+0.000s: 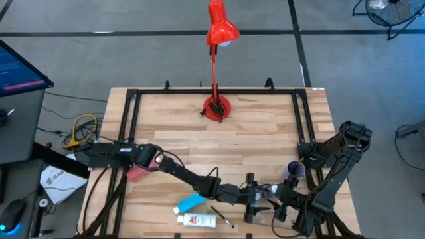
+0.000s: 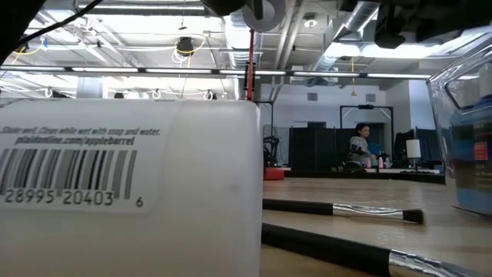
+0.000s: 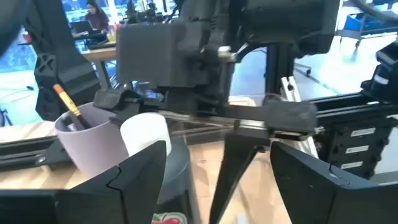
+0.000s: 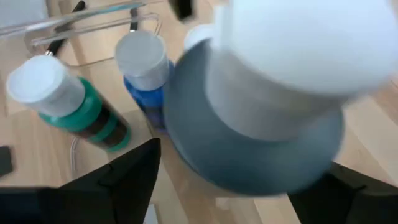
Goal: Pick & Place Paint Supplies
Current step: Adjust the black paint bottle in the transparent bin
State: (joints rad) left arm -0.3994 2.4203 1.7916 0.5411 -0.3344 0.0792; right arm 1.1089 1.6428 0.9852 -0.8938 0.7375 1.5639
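Observation:
A grey-blue paint bottle (image 4: 249, 124) with a white cap (image 3: 147, 132) stands upright between the fingers of my right gripper (image 1: 279, 199) (image 4: 242, 168), which comes down over the clear tray (image 4: 87, 22). Beside it in the tray are a teal bottle (image 4: 74, 109) and a blue bottle (image 4: 146, 74), both white-capped. My left gripper (image 1: 249, 197) (image 3: 217, 162) is open and level, just left of the tray, facing the bottle. A blue tube (image 1: 192, 201), a white tube (image 1: 197, 220) and a brush (image 1: 222, 216) lie on the table near the front edge. The lilac cup (image 3: 87, 143) holds a brush (image 3: 65, 99). My right gripper has the grey-blue bottle's body (image 4: 186, 130) between its two fingers, below the white cap. The fingers come from above, pointing down, with the cap toward the wrist. The bottle is upright. Whether its base rests on the tray floor, I cannot tell.
The red desk lamp (image 1: 217, 106) stands at the far middle of the table. The lilac cup (image 1: 295, 169) sits just behind the tray. In the low view a white tube (image 2: 131, 185) fills the left, with two brushes (image 2: 346, 209) (image 2: 338, 250) lying beside it and the tray wall (image 2: 461, 100) at right.

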